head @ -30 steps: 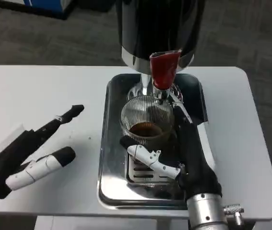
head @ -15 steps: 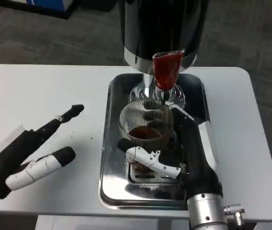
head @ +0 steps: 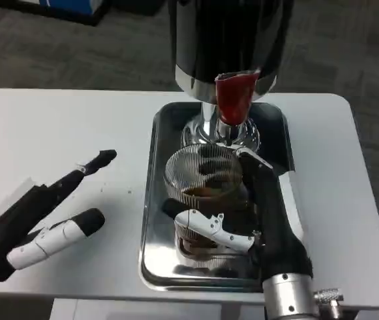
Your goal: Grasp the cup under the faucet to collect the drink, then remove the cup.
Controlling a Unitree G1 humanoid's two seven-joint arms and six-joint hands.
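A clear ribbed cup (head: 199,175) with brown drink in its bottom stands over the silver tray (head: 159,263), just in front of the faucet. My right hand (head: 259,220) grips the cup, its fingers wrapped around the near and right sides. The dispenser (head: 229,40) is black and chrome, with a red tap handle (head: 235,99) above the spout. My left hand (head: 39,220) is held open above the white table at the left, fingers spread and pointing toward the tray, well apart from the cup.
The tray has a slotted drip grate (head: 196,250) under the cup. The white table (head: 63,127) stretches to the left, and its right edge (head: 366,200) lies close to the tray. Grey carpet lies beyond.
My right hand has drawn the cup toward me, away from under the faucet. The whole view has also shifted slightly. My left hand has stayed put.
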